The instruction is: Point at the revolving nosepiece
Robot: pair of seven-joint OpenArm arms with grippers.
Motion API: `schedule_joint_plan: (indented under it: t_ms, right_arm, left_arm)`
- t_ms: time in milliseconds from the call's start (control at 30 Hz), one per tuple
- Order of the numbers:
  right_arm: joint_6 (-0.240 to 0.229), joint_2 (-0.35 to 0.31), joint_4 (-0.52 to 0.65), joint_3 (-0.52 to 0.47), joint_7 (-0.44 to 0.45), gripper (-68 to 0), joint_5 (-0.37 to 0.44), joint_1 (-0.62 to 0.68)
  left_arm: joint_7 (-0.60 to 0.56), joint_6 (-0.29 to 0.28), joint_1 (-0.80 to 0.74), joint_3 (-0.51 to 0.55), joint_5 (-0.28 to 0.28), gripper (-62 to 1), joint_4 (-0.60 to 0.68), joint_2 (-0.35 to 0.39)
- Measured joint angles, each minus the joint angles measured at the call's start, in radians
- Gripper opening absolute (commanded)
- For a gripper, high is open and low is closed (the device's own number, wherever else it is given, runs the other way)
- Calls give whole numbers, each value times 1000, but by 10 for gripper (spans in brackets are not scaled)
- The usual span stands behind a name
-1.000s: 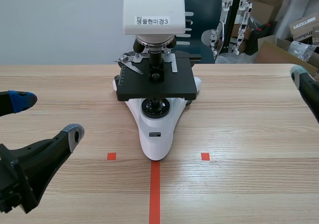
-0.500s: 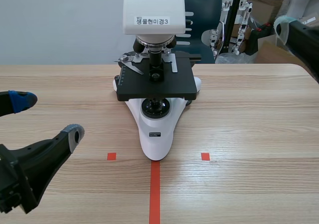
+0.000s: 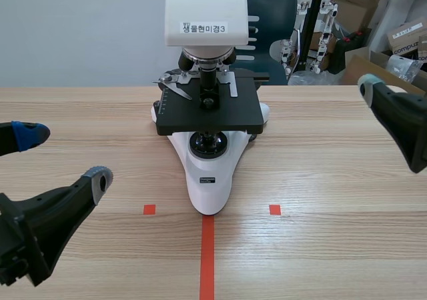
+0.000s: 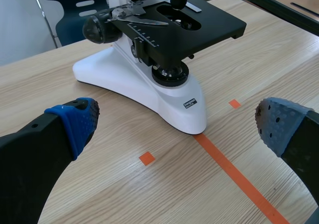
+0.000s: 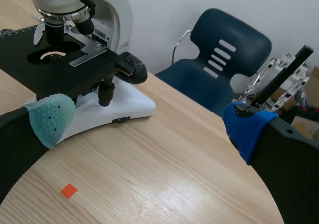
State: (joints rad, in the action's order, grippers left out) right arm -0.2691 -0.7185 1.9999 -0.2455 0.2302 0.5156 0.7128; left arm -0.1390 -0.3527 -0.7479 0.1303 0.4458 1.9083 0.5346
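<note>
1. Nearest, at the left, the left gripper (image 3: 65,156) hangs low over the table (image 3: 320,180) with its fingers spread wide and nothing between them. It sits exactly where it was a second ago, so it seems to have no part in this step.
2. Just beyond it, in the middle, the white foot of the microscope (image 3: 208,173) rests at the far end of the red tape line. The microscope has not shifted.
3. At the right, farther back, is the right gripper (image 5: 148,122). Its own view shows the pads wide apart and holding nothing. This arm alone has moved: a second ago it was at the right edge, half a second ago it had lifted high toward the far right corner, and now it has dropped again and come in leftward. It is level with the black stage (image 3: 210,110) but well apart from it.
4. Farther still, above the stage and under the white head, sits the revolving nosepiece (image 3: 205,57), its objectives pointing down. Nothing touches it.
5. Judging by that swing, the right arm is taking the pointing job and has only begun its approach. It probably needs to travel left and rise a little.
6. Farthest back stand a blue chair (image 3: 270,7) and cardboard boxes (image 3: 373,20).
</note>
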Motion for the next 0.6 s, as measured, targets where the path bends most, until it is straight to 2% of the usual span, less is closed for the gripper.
schedule_joint_plan:
  t_ms: [67, 133, 233, 600]
  right_arm:
    - [3, 35, -34, 33, 14, -10, -19, 0]
    - [2, 61, -56, 64, 23, -10, -73, 0]
    - [0, 80, -62, 105, 39, -10, -109, 2]
    - [3, 78, -62, 115, 67, -10, -111, 2]
  left_arm:
    - [0, 0, 0, 0, 0, 14, 0, 0]
    - [0, 0, 0, 0, 0, 14, 0, 0]
    - [0, 0, 0, 0, 0, 14, 0, 0]
    - [0, 0, 0, 0, 0, 14, 0, 0]
